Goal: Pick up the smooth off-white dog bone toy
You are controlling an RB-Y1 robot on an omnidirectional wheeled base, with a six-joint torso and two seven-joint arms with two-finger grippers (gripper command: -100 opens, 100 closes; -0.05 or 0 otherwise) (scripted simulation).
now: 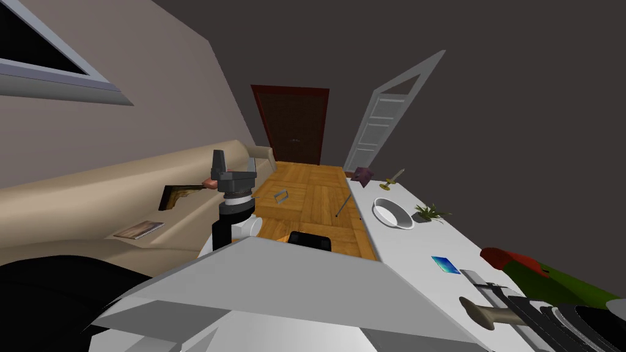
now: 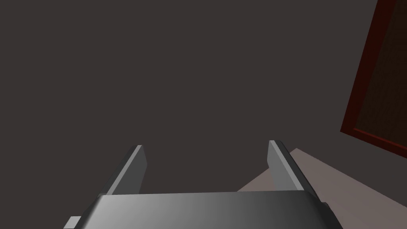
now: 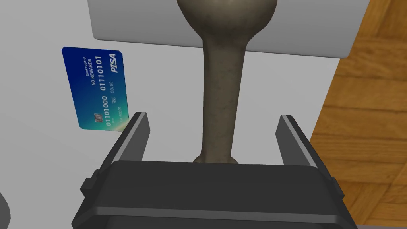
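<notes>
Right gripper (image 3: 212,116) spread around bone toy (image 3: 222,79)

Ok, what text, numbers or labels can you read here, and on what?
"PISA": on the blue card.
"NO REWARDS": same card.
"01101000 01110101": same card.
"Bankruptcy": same card.
"00/00": same card.
Tiny print beside the chip: too small to read.

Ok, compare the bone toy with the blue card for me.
The bone toy is dull beige and rounded with a knobbed end; the card is blue, flat and printed. The toy's shaft runs between the fingers of the open right pincer; the card lies outside them. Both rest on the white table.
</notes>
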